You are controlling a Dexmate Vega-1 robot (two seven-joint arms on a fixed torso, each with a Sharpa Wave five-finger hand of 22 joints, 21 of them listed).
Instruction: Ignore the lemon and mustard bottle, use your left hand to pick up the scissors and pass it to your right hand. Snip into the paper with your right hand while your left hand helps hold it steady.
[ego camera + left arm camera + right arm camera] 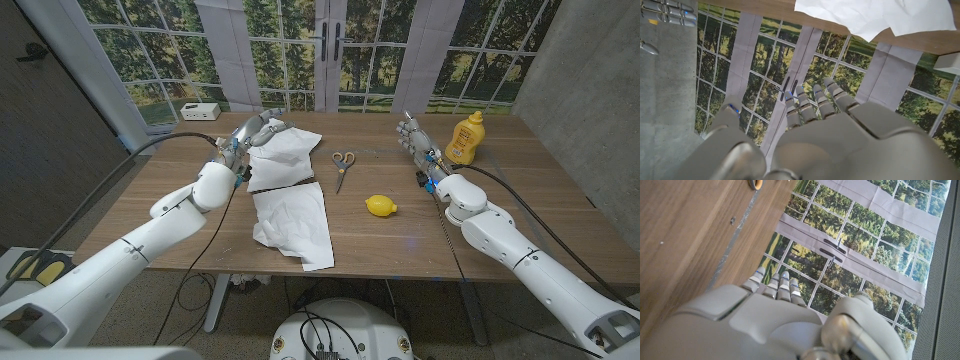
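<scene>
The scissors (343, 166) with pale handles lie closed on the table between two hands, blades pointing toward me; one handle loop (756, 184) also shows in the right wrist view. White paper lies in two sheets: a crumpled one (287, 154) at the back and a flatter one (295, 222) nearer me. My left hand (256, 131) hovers at the back sheet's far left corner, fingers (816, 102) extended and apart, holding nothing; the paper's edge (865, 17) is in its wrist view. My right hand (412, 136) stands right of the scissors, fingers (775, 286) extended, empty.
A yellow lemon (381, 206) lies in front of the scissors. The mustard bottle (466, 138) stands at the back right, beside my right hand. A small white box (200, 111) sits on the table's back left corner. Windows run behind the wooden table (520, 190).
</scene>
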